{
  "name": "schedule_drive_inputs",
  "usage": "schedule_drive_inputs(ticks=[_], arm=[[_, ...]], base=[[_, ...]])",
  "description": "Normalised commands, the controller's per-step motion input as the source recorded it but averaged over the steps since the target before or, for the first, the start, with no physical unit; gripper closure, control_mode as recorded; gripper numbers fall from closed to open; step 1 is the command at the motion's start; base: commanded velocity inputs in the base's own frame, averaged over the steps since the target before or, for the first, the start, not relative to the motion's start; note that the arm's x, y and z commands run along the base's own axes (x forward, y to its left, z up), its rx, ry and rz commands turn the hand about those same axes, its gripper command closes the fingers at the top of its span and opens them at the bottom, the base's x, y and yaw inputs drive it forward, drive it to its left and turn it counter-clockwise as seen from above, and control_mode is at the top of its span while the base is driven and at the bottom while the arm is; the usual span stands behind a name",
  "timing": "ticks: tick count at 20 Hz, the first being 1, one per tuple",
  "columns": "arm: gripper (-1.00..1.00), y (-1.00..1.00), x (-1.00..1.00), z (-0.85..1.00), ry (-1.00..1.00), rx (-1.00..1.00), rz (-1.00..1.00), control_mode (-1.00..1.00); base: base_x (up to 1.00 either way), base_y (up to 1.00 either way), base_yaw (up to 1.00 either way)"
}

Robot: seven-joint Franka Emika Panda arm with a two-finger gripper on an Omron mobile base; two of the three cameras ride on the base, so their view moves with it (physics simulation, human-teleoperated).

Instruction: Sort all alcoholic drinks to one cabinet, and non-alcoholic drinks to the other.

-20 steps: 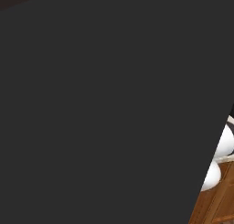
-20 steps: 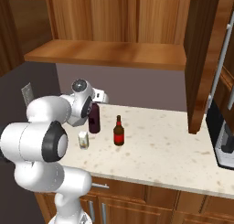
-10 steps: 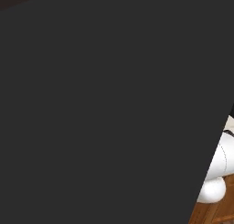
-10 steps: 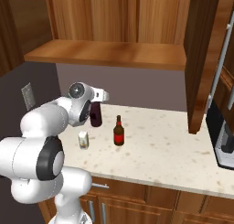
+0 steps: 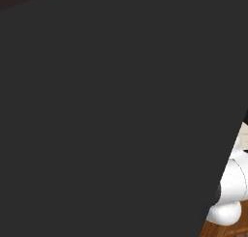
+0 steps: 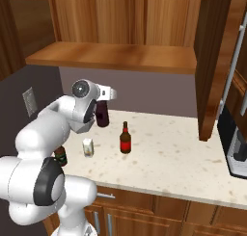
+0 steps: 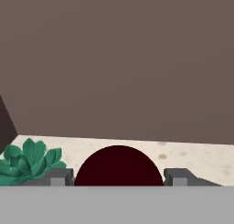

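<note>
My gripper point(image 6: 102, 103) reaches level toward the back wall and is shut on the upper part of the wide dark purple bottle point(image 6: 102, 117), at the back left of the counter. In the hand view the bottle's rounded dark top point(image 7: 119, 166) fills the gap in the gripper point(image 7: 119, 177), and both fingertips point(image 7: 61, 176) press against its sides. A brown beer bottle point(image 6: 125, 138) stands on the counter to the right. The small white carton point(image 6: 88, 147) stands to the left of it. A second beer bottle point(image 6: 60, 156) is partly hidden behind my arm.
The upper cabinet's wooden shelf point(image 6: 113, 57) is open above the counter point(image 6: 169, 158), with its door point(image 6: 212, 61) swung out at the right. A dark machine point(image 6: 236, 143) stands far right. A green plant point(image 7: 27, 161) sits left of the bottle. A dark flat panel point(image 5: 97, 110) blocks the left base view.
The hand has risen slightly with the purple bottle in it, and the arm's elbow has swung lower and to the left. The other drinks have not moved.
</note>
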Motion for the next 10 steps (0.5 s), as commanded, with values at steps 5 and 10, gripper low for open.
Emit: schedule_drive_inputs(ticks=[5, 10], arm=[[1.0, -0.01, -0.18, 0.47, 0.0, -0.02, 0.0, -1.0], [1.0, -0.09, -0.31, 0.4, 0.0, -0.02, 0.0, -1.0]], base=[[0.0, 0.0, 0.0], [0.0, 0.0, 0.0]])
